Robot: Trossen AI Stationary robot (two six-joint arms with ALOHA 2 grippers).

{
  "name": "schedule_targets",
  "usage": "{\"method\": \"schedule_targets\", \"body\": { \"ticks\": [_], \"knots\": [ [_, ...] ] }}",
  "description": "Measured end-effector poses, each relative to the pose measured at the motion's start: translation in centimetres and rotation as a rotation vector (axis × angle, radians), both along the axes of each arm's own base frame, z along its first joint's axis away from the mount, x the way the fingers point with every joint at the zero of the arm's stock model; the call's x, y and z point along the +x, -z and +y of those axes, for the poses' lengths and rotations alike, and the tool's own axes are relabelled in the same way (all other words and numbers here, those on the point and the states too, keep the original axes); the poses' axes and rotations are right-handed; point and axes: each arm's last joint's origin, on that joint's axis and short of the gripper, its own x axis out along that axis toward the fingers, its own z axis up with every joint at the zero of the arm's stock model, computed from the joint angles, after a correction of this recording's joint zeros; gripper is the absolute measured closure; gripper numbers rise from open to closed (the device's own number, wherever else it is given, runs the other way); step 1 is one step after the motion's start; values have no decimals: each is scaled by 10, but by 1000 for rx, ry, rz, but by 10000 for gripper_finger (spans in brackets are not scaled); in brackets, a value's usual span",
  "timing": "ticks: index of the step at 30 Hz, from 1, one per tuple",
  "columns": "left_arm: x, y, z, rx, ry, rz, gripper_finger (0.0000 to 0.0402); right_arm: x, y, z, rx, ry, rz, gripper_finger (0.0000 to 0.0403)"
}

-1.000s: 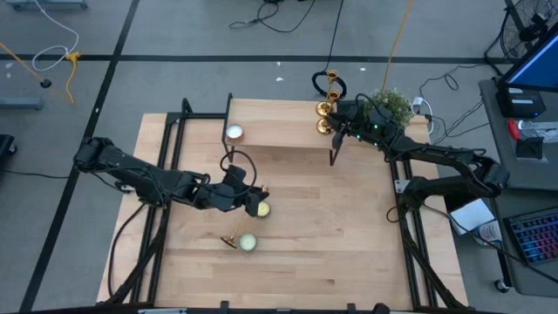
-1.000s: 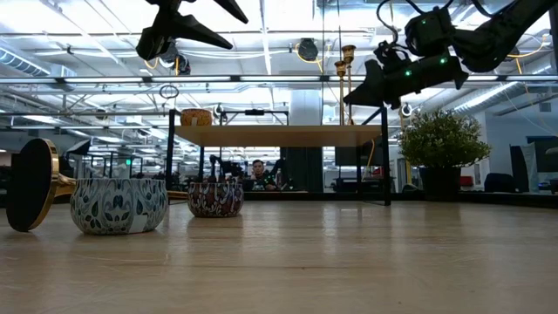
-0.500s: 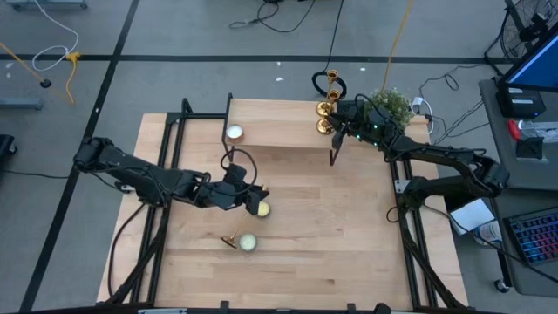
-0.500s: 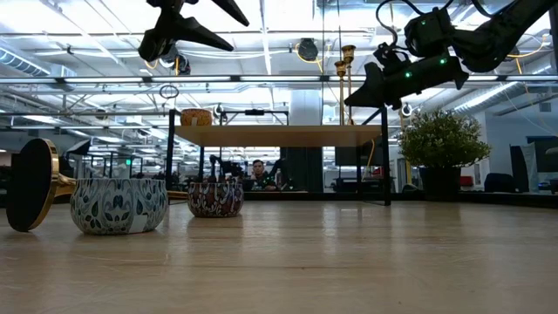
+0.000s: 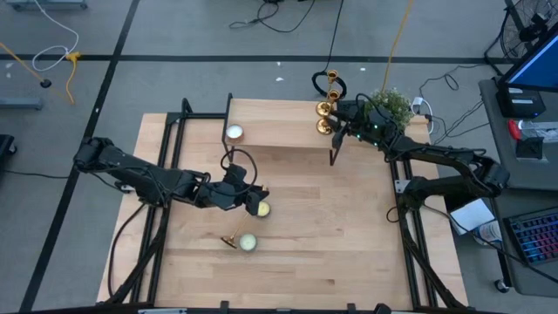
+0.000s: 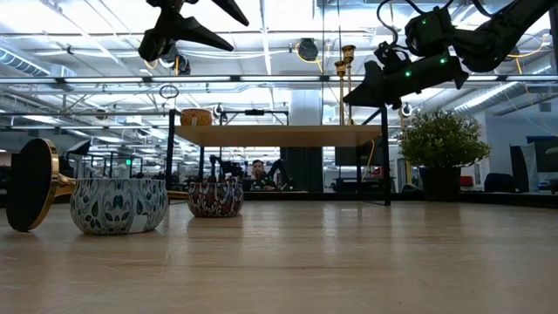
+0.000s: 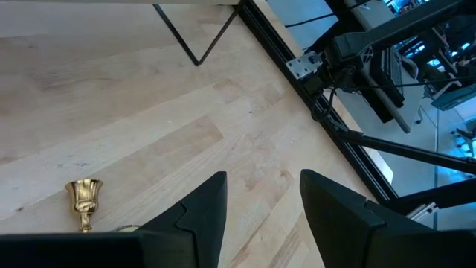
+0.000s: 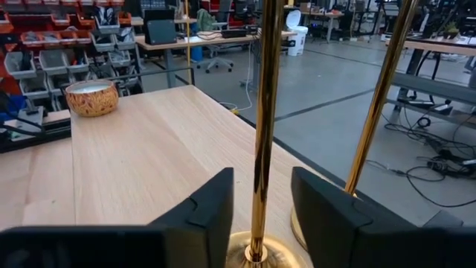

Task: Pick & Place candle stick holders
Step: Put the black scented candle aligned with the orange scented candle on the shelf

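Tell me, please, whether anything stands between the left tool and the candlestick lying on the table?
A candle bowl does. The left tool hangs open above the fallen candlestick, with the bowl's rim between them in its wrist view.

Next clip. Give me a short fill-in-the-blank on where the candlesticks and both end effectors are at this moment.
1. On the raised shelf stand ____ upright candle stick holders.
2. The third candle stick holder lies on the ____.
3. The stem of one holder stands between the open fingers of the ____ end effector.
4. The left end effector is open and holds ____.

Answers: two; table; right; nothing
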Motion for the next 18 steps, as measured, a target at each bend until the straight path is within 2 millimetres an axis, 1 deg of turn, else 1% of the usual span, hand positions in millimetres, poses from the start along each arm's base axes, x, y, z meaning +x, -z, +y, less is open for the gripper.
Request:
{"method": "schedule_targets", "body": {
  "ticks": [5, 9, 14, 18],
  "knots": [
    [0, 0, 0, -1, 0, 0, 225, -1, 1, 1, 28, 2, -2, 224],
    [0, 0, 0, -2, 1, -1, 224, -2, -3, 4, 21, -1, -12, 194],
    [0, 0, 0, -3, 0, -1, 225, -7, -15, 14, -6, 18, -27, 164],
    [0, 0, 0, -6, -1, -6, 225, -15, -18, 24, 51, 13, -5, 149]
  ]
}}
